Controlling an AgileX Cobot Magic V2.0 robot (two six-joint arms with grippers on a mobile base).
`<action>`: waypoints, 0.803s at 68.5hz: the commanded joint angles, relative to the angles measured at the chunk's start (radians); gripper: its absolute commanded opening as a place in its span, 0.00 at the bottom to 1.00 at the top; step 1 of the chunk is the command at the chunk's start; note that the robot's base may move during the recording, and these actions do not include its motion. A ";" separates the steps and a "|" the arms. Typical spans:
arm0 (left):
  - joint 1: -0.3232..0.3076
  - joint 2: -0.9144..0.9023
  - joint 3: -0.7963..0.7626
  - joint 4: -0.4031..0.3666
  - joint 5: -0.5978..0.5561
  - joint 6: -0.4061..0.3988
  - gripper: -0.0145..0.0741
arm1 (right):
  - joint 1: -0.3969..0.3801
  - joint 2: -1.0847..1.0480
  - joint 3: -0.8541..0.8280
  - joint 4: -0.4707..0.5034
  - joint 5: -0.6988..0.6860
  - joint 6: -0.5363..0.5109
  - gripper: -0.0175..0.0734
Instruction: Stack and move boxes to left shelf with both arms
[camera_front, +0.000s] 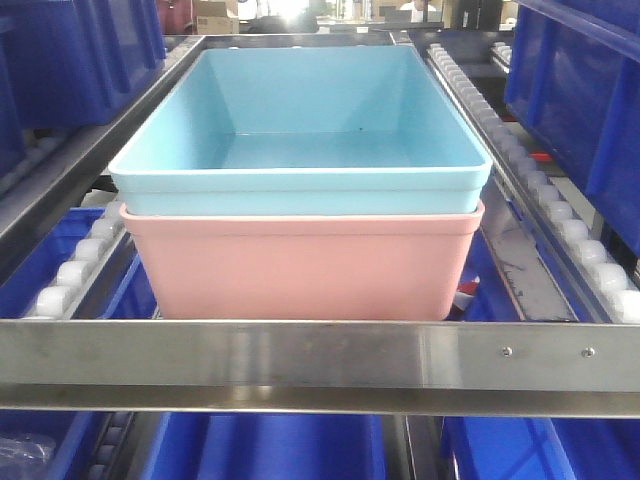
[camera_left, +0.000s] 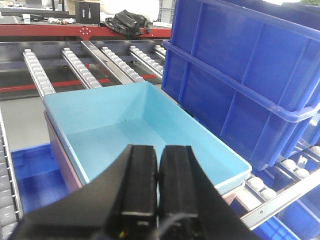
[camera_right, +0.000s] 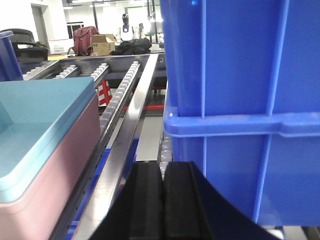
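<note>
The light blue box (camera_front: 300, 120) sits nested in the salmon pink box (camera_front: 300, 265), both resting in the steel shelf bay behind its flat front bar (camera_front: 300, 355). In the left wrist view the blue box (camera_left: 130, 130) lies just beyond my left gripper (camera_left: 159, 150), which is shut with nothing between its jaws; a strip of the pink box (camera_left: 57, 150) shows under its rim. My right gripper (camera_right: 162, 167) is shut and empty too, to the right of the stacked boxes (camera_right: 55, 155), above a steel rail. Neither gripper shows in the front view.
Roller rails (camera_front: 560, 200) flank the bay on both sides. Dark blue crates (camera_left: 240, 75) stand close on the right (camera_right: 240, 100) and on the left (camera_front: 70, 50). More blue crates (camera_front: 270, 445) sit on the level below. Bags and a carton (camera_right: 102, 44) lie far behind.
</note>
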 joint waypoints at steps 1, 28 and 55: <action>0.000 0.000 -0.028 -0.004 -0.072 -0.002 0.16 | -0.006 -0.020 -0.018 0.030 -0.105 -0.061 0.22; 0.000 0.000 -0.028 -0.004 -0.072 -0.002 0.16 | -0.006 -0.020 -0.018 0.154 -0.108 -0.182 0.22; 0.000 0.000 -0.028 -0.004 -0.072 -0.002 0.16 | -0.006 -0.020 -0.018 0.006 -0.102 -0.034 0.22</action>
